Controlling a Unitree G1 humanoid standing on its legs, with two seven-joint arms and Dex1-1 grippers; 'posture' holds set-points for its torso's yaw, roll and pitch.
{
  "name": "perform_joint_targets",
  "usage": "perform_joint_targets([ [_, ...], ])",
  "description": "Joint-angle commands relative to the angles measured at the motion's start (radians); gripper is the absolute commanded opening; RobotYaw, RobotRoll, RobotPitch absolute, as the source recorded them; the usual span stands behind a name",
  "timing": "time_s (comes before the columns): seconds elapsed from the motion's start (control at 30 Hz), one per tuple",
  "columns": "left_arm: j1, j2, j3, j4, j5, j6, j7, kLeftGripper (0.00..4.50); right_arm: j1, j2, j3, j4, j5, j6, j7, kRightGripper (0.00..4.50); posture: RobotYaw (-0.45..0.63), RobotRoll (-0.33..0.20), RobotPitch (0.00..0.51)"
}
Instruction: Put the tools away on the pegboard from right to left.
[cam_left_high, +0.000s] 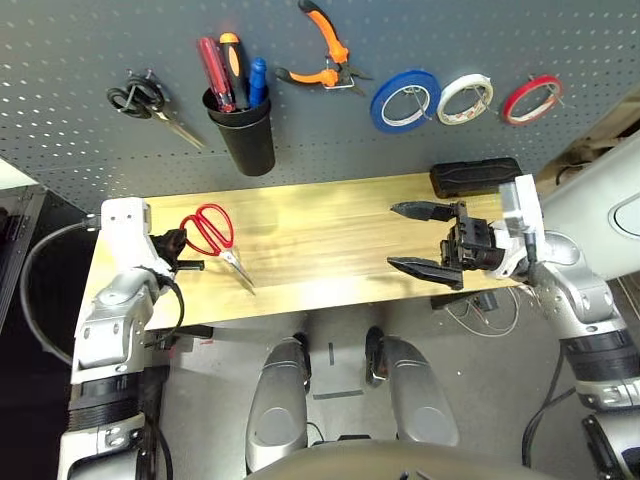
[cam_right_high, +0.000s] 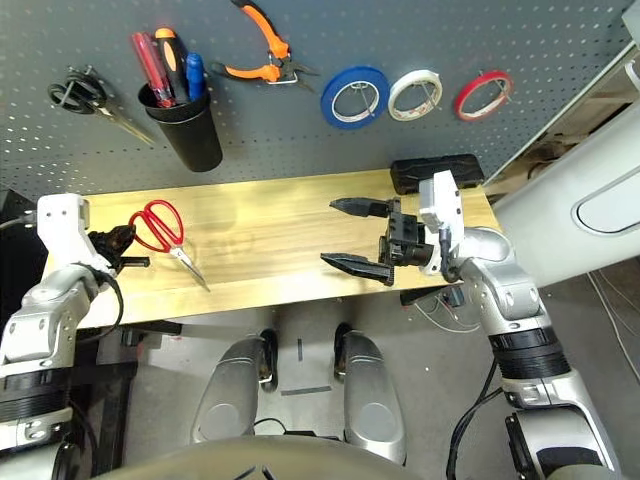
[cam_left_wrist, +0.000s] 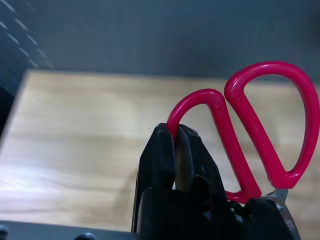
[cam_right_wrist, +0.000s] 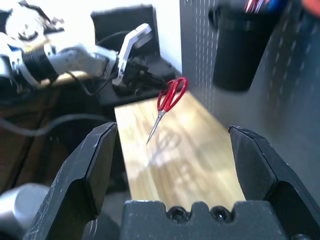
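Left wrist view shows the left gripper (cam_left_wrist: 175, 155) with its fingers clamped on one red loop of the red-handled scissors (cam_left_wrist: 260, 125), lifted clear of the wooden table (cam_left_high: 320, 230), blades hanging down and toward the right. At the near right, the right gripper (cam_left_high: 425, 240) hovers over the table with its fingers wide apart and nothing between them, pointing left.

Beyond the table stands the pegboard (cam_left_high: 400, 150). From right to left it already carries the thin red tape ring (cam_left_high: 531, 99), a white tape roll (cam_left_high: 465, 98), a blue tape roll (cam_left_high: 405, 101), the orange-handled pliers (cam_left_high: 325, 50), and the black cup (cam_left_high: 243, 125) holding the small red-handled screwdriver (cam_left_high: 211, 70). Black-handled scissors (cam_left_high: 145, 100) hang at the far left.

The scissors look like the last tool, so I judge the step is carrying them up to a free hook on the left part of the board. Since the grip is on one loop only, the tool may swing; a slow rise would help, steering the open loop squarely over the hook before letting go.
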Motion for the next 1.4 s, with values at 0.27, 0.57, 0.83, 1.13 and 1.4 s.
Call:
perform_joint_targets([
  [0.27, 0.021, 0.036, 0.097, -0.149, -0.068, 0.003, -0.036, 0.05, -0.034, -0.094, -0.125, -0.041, 0.118, 0.127, 0.032, 4.5, 0.08, 0.0, 0.093],
  [0.57, -0.062, 0.042, 0.139, -0.1, -0.066, -0.186, -0.049, 0.05, -0.056, -0.107, -0.152, -0.015, 0.111, 0.119, 0.059, 4.5, 0.08, 0.0, 0.084],
  [0.83, -0.273, 0.017, 0.05, 0.166, 0.002, -0.306, 0.018, 0.05, -0.081, -0.086, -0.137, 0.002, 0.103, 0.123, 0.056, 4.5, 0.07, 0.0, 0.079],
  [1.13, -0.411, 0.006, 0.002, 0.431, 0.044, -0.39, 0.07, 0.05, -0.043, -0.066, -0.144, -0.063, 0.116, 0.134, 0.017, 4.5, 0.02, 0.0, 0.08],
  [1.4, -0.432, -0.023, -0.037, 0.532, 0.053, -0.419, 0.072, 1.0, -0.001, -0.043, -0.142, -0.097, 0.106, 0.127, -0.02, 4.5, -0.01, 0.0, 0.082],
])
